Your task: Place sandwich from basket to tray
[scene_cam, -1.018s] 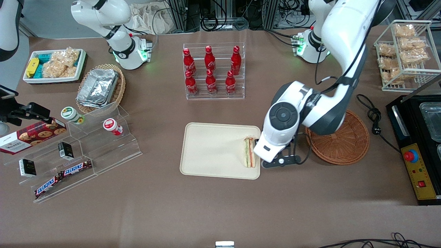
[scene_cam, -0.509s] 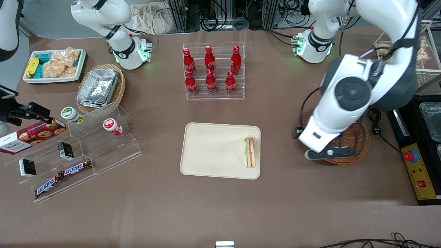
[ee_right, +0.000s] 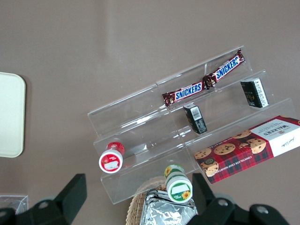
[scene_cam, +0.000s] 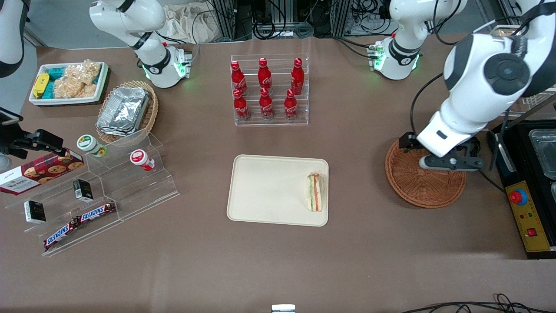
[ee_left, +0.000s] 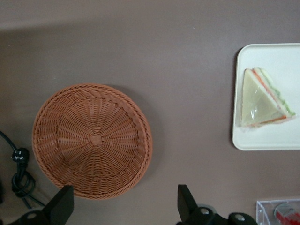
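**Sandwich on the tray, gripper high over the empty basket**

The tray (scene_cam: 269,191) serves as the reference. The sandwich (scene_cam: 314,192) lies on it, against the rim that faces the working arm's end of the table, its green and orange-red filling edge showing in the front view. The wrist view gives what the front view does not: the sandwich (ee_left: 264,99) seen flat as a pale triangle under clear wrap, with only one end of the tray (ee_left: 262,140) in frame and the rest cut off.

The basket (scene_cam: 423,182) sits well apart from the tray, toward the working arm's end. In the front view the arm's wrist covers part of its rim; in the wrist view the basket (ee_left: 92,140) shows whole, with nothing in it, a black cable and plug just beside it.

The gripper (scene_cam: 451,161) hangs above the basket, roughly over the basket's centre. The front view shows its fingers jutting out from under the wrist housing. In the wrist view the gripper (ee_left: 124,206) has its two dark fingertips (ee_left: 62,206) spread wide, nothing between them, though both are partly cut off.

A clear rack of red bottles (scene_cam: 266,89) stands farther from the front camera than the tray.
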